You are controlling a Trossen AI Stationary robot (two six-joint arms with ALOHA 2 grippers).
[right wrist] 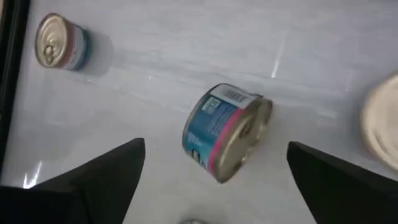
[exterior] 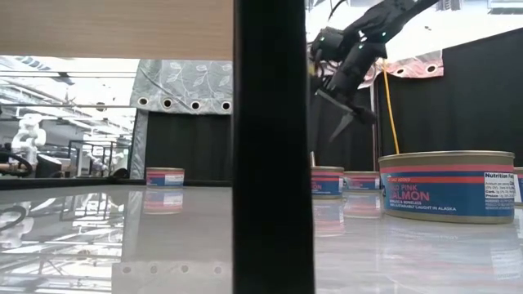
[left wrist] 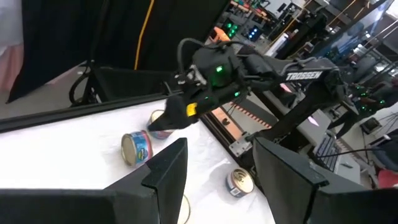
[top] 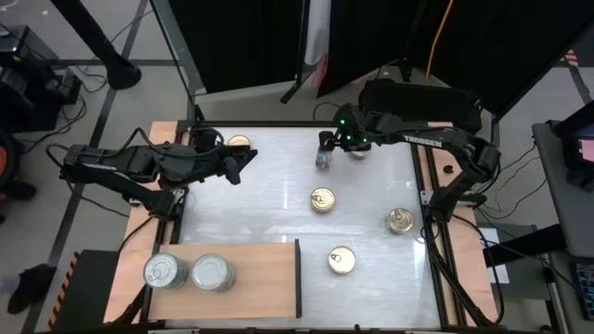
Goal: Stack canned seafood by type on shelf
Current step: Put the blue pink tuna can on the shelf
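I am looking down on a glossy white tabletop (top: 278, 209) backed by black curtains. At the near left lies the shelf (top: 251, 278), a light wooden board carrying two silver-lidded tins (top: 188, 272) side by side. Above it my left gripper (top: 243, 165) hovers with its fingers spread and empty, just beside a gold-lidded tin (top: 238, 143) at the far edge. Moving right, three gold-lidded tins (top: 322, 199) sit flat and well apart on the bare table. At the far middle, my right gripper (top: 327, 141) hangs with jaws wide apart over a tipped tin (right wrist: 227, 132), which lies on its rim, label up. I judge these tins rigid, fairly dense and slick; the tipped one may roll, so I would pinch across its flat lid and base, not the curved wall.
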